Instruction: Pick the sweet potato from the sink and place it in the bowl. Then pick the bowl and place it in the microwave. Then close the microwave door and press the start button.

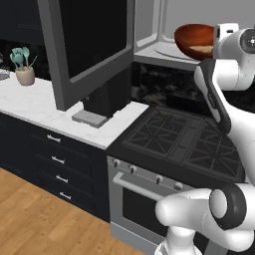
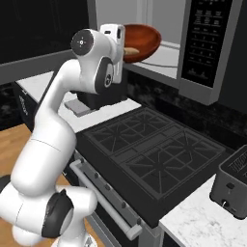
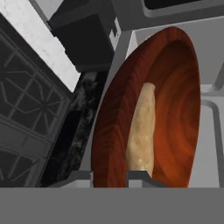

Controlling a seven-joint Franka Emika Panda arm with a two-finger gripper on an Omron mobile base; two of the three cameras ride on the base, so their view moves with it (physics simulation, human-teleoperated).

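The glossy reddish-brown bowl [image 1: 191, 39] [image 2: 144, 39] [image 3: 175, 96] hangs tilted at the mouth of the open microwave [image 1: 149, 30] [image 2: 166, 55], over the front of its pale floor. The tan sweet potato [image 3: 142, 131] [image 1: 201, 49] [image 2: 131, 49] lies inside the bowl. My gripper [image 3: 110, 178] is shut on the bowl's near rim, one fingertip on each side of it. The microwave door [image 1: 89, 45] stands swung wide open to the left. Its dark control panel [image 2: 207, 38] is on the right. The sink is out of view.
A black gas stove [image 1: 184, 139] [image 2: 149, 154] lies below the microwave. A dark coffee machine [image 1: 104, 99] stands on the white counter [image 1: 35, 104] under the open door, with a utensil pot [image 1: 24, 69] further left. A toaster [image 2: 236, 183] sits at the right.
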